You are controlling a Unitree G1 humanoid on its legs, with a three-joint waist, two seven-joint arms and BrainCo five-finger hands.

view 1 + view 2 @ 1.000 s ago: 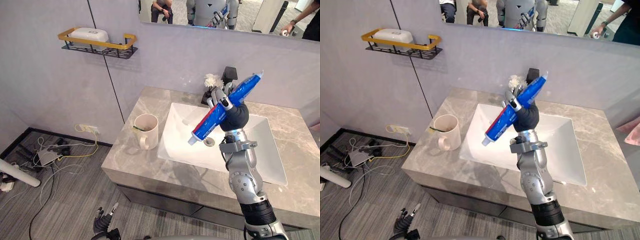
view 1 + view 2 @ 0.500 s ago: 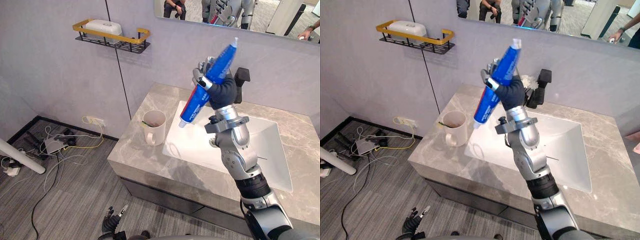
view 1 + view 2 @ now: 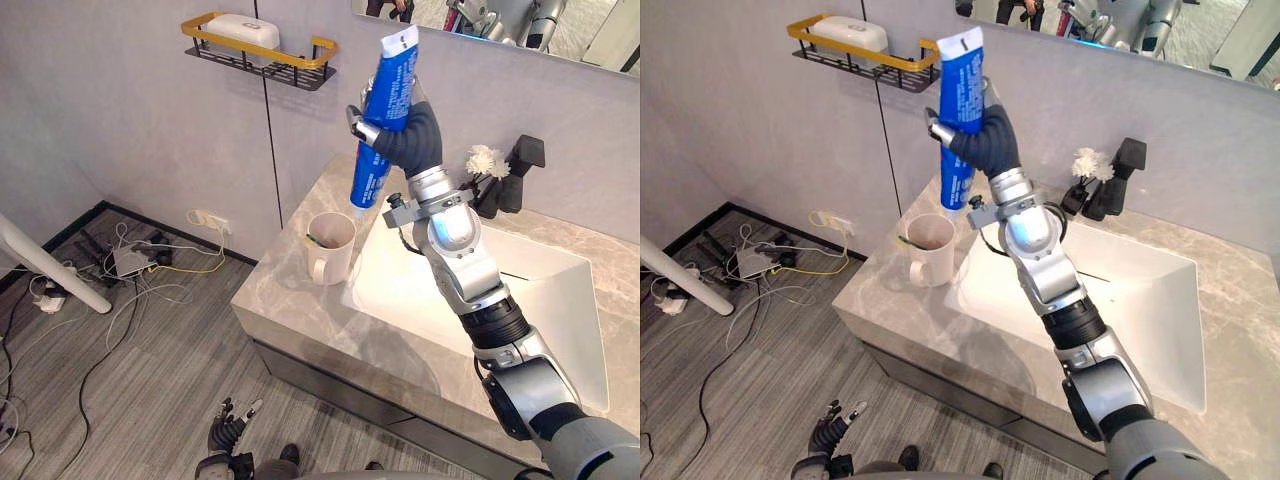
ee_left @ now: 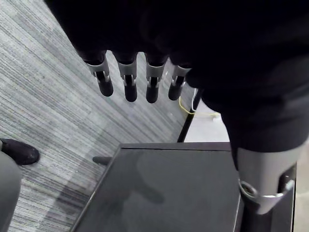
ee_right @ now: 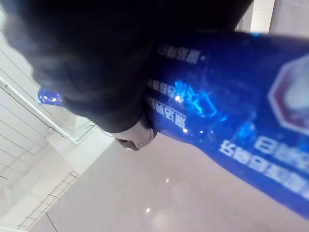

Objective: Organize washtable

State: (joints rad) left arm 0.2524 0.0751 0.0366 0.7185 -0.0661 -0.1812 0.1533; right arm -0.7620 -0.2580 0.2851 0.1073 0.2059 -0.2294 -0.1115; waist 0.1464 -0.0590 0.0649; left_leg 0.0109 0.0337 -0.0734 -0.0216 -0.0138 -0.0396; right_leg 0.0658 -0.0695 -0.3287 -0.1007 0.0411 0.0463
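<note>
My right hand (image 3: 412,140) is raised over the left end of the marble washtable (image 3: 300,320) and is shut on a large blue toothpaste tube (image 3: 386,100). The tube stands nearly upright, flat end up, with its white cap (image 3: 359,203) pointing down just above a cream mug (image 3: 330,252) on the counter left of the white sink (image 3: 480,300). The right wrist view shows the tube (image 5: 231,125) close up against the dark hand cover. My left hand (image 4: 140,82) hangs low by the floor, fingers straight and empty, and is also seen from above (image 3: 230,436).
A black wall shelf with a gold rail (image 3: 262,52) holds a white soap box (image 3: 240,26) up left. A black faucet (image 3: 522,160) and a white flower (image 3: 484,160) stand behind the sink. Cables and a power strip (image 3: 130,262) lie on the floor at left.
The right hand has carried the tube up and leftward from over the sink. The tube has swung from slanted to nearly upright, and its cap now hangs over the mug. The camera has shifted too.
</note>
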